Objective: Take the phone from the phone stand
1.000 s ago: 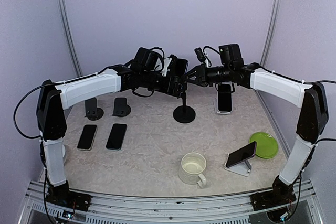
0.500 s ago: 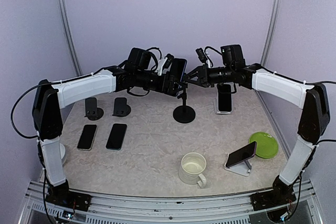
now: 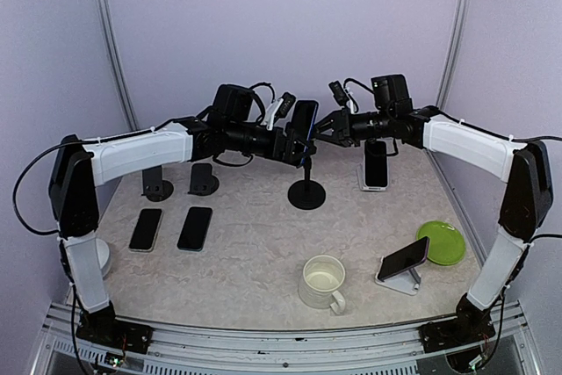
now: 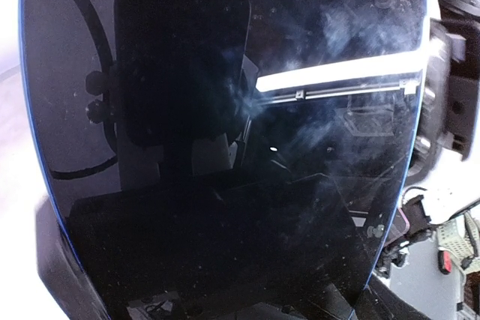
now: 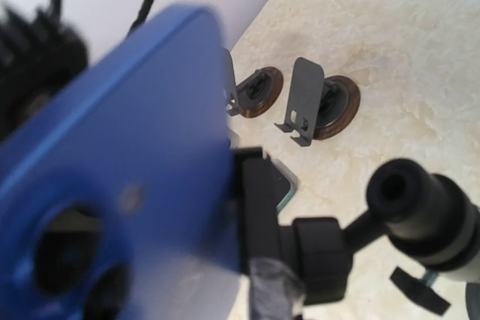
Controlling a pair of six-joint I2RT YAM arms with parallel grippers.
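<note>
Table: marbled, phone stand set centrally.
Left gripper: clenched on phone (blue-backed).
Right gripper: grip cannot be told.

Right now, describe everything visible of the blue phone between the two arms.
The blue phone is a slim slab with rounded corners. Its matte blue back carries round camera lenses near one corner. Its glossy black screen is off, dusty and smudged, and mirrors a light strip. It stands upright, raised above the table over the black phone stand. The left claw holds it from the screen side, and the stand's black clamp appears to sit against its back.
</note>
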